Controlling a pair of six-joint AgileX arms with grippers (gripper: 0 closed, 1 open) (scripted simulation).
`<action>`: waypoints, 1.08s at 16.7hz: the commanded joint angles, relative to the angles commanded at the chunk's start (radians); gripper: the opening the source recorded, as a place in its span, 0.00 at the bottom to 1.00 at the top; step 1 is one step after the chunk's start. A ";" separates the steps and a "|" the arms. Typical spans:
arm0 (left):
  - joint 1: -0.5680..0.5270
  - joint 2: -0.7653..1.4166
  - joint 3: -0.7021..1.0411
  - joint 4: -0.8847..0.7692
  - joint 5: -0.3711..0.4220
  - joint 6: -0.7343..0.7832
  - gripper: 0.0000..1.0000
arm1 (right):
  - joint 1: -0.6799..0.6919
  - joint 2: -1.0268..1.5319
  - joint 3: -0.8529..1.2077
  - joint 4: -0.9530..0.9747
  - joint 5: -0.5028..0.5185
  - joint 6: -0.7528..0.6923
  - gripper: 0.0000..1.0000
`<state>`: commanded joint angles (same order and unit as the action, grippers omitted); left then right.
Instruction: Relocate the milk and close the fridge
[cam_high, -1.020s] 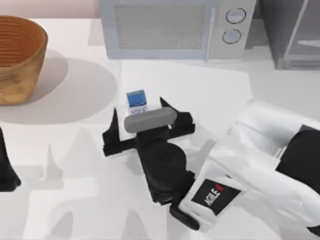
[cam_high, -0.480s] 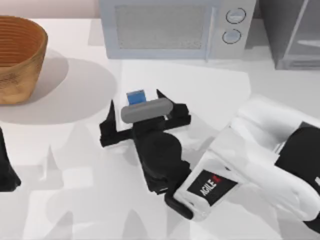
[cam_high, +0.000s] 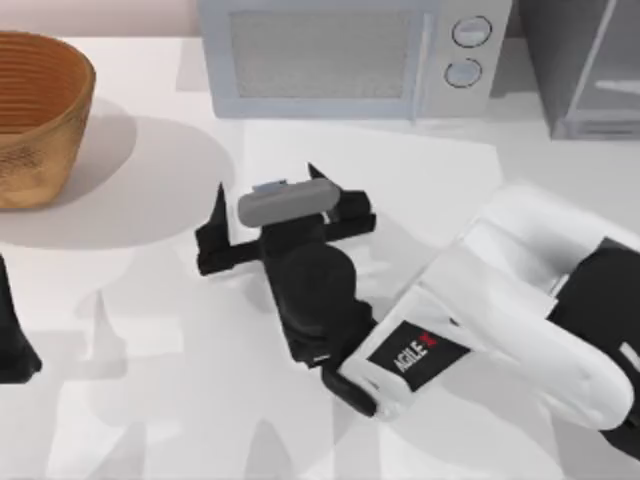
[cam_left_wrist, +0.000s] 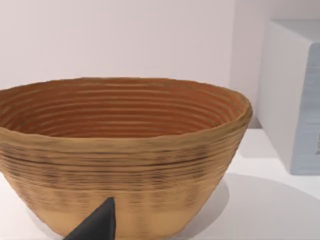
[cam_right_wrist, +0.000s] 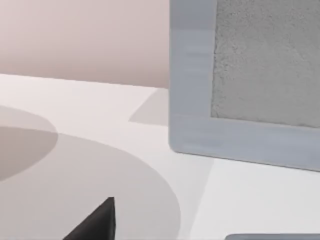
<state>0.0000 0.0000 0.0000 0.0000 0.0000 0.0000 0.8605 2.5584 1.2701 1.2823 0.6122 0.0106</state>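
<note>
The milk (cam_high: 272, 186) sits on the white table (cam_high: 150, 330) in front of the microwave (cam_high: 355, 55), and from above we see only a sliver of its blue top peeking past the grey camera bar of our right wrist. It lies between the two dark fingers of our right gripper (cam_high: 264, 196), which are spread wide: one fingertip (cam_high: 217, 196) rises on the carton's left, the other (cam_high: 316, 171) on its right, and both stand apart from the carton (whether either finger touches it lower down is hidden by the wrist). The carton lies nearer the right-hand finger than the left one.

Our right arm (cam_high: 520, 300) reaches in from the table's right side. In the right wrist view one dark fingertip (cam_right_wrist: 95, 222) shows against the table, with the microwave's grey door frame (cam_right_wrist: 192, 80) beyond.

The fridge (cam_high: 590, 65) stands at the far right corner, beside the microwave, its pale-framed door ajar.

Our left arm (cam_high: 12, 335) is parked at the table's left edge. Its wrist view looks at the woven basket (cam_left_wrist: 120, 155), with one dark fingertip (cam_left_wrist: 97, 225) in front; we cannot tell how those fingers stand.
</note>
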 joint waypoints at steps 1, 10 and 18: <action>0.000 0.000 0.000 0.000 0.000 0.000 1.00 | 0.000 0.000 0.000 0.000 0.000 0.000 0.92; 0.000 0.000 0.000 0.000 0.000 0.000 1.00 | 0.000 0.000 0.000 0.000 0.000 0.000 0.25; 0.000 0.000 0.000 0.000 0.000 0.000 1.00 | 0.000 0.000 0.000 0.000 0.000 0.000 0.00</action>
<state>0.0000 0.0000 0.0000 0.0000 0.0000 0.0000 0.8605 2.5584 1.2701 1.2823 0.6122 0.0106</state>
